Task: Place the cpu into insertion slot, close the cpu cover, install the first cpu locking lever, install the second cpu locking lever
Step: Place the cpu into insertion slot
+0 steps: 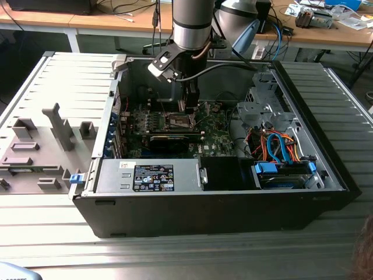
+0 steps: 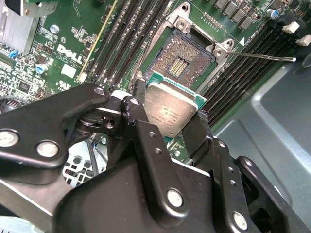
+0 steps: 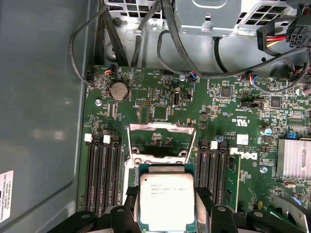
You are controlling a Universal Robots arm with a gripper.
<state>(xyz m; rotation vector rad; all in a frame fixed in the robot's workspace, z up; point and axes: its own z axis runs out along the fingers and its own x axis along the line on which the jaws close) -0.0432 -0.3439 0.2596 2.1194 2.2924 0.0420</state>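
My gripper [image 1: 189, 108] hangs inside the open computer case over the green motherboard [image 1: 217, 132]. It is shut on the cpu [image 2: 170, 109], a silvery square chip clamped by two opposite edges between black fingers [image 2: 137, 101]. The insertion slot [image 2: 182, 60] lies bare just beyond the chip, with its dark pin field showing and a gap between chip and slot. In the first wrist view the cpu [image 3: 166, 198] sits in the gripper [image 3: 166, 206], and the cpu cover [image 3: 160, 128] stands open as a silvery frame just past it. A thin locking lever [image 2: 266, 56] sticks out beside the slot.
Black memory slots [image 3: 103, 172] flank the socket on both sides. Cables [image 3: 146, 43] and a metal drive cage [image 1: 259, 108] crowd one end of the case, and a finned heat sink [image 3: 294, 158] stands nearby. A grey fixture tray [image 1: 41, 146] lies at the exterior view's left.
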